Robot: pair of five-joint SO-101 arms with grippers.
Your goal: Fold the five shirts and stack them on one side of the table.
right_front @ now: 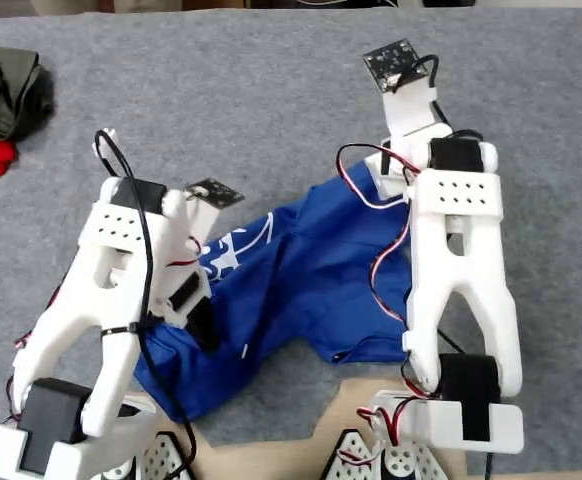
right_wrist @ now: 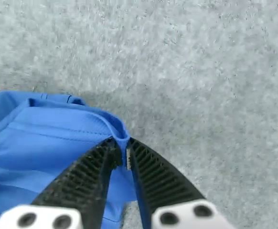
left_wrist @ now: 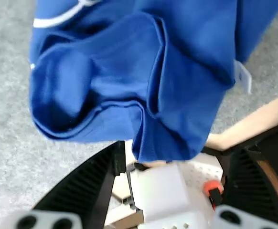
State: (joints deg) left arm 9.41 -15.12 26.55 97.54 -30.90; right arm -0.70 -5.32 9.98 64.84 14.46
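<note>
Grey felt tabletop (right_front: 271,90), crumpled blue printed shirt (right_front: 301,280) at near edge, right gripper (right_wrist: 121,143) clamped on its edge, left gripper (right_front: 203,322) grip unclear.

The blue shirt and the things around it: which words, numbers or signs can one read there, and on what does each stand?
No text can be read here.
White print on the blue shirt: curved lines, partly hidden by folds and an arm, no word legible.
White tag at the shirt's edge: too small to read.
</note>
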